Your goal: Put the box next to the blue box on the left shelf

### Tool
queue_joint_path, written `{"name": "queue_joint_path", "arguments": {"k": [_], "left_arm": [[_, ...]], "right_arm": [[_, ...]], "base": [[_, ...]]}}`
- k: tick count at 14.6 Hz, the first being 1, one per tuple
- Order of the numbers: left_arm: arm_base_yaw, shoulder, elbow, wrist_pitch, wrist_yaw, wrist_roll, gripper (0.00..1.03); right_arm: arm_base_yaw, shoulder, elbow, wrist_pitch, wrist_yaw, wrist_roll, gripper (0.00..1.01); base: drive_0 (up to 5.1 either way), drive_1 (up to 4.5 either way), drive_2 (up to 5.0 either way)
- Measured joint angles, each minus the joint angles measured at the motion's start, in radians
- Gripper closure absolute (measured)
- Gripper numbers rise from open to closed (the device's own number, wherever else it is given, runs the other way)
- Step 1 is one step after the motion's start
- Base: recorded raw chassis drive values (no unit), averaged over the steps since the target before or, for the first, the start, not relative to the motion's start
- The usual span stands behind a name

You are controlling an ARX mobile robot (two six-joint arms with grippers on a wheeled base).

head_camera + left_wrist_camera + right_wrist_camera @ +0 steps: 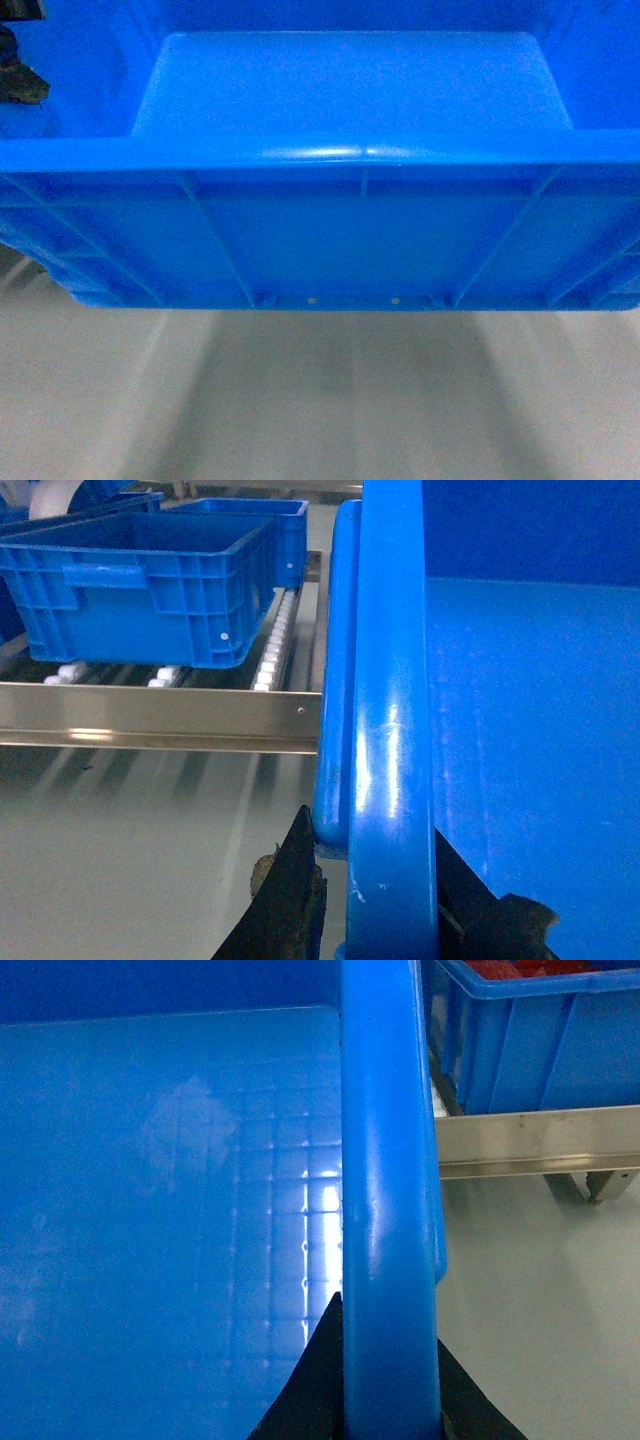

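Observation:
The box [350,240], a large bright-blue ribbed crate, fills the head view and hangs above the grey floor. My left gripper [378,885] is shut on its left rim [390,730], one black finger [295,900] outside and one inside. My right gripper [389,1365] is shut on the right rim [385,1160] in the same way. In the left wrist view the left shelf [275,650], with white rollers and a metal front rail, lies ahead and to the left of the held box. A blue box [140,590] stands on it, and open rollers show to its right.
A second blue crate [265,520] sits further back on the roller shelf. In the right wrist view another blue crate [530,1030] holding red items rests on a metal rail [540,1140]. Grey floor [320,400] lies below the held box.

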Motion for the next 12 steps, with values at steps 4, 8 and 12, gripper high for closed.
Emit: {"name": "queue_joint_path", "arguments": {"k": [4, 8, 12], "left_arm": [[0.000, 0.000, 0.000, -0.002, 0.000, 0.000, 0.87], [0.000, 0.000, 0.000, -0.001, 0.000, 0.000, 0.87], [0.000, 0.000, 0.000, -0.001, 0.000, 0.000, 0.87]], "right_arm": [[0.000, 0.000, 0.000, -0.001, 0.000, 0.000, 0.94], [0.000, 0.000, 0.000, 0.000, 0.000, 0.000, 0.94], [0.000, 0.001, 0.000, -0.002, 0.000, 0.000, 0.94]], "base": [[0.2, 4.54, -4.1], [0.1, 4.44, -4.2], [0.0, 4.33, -4.3]]}}
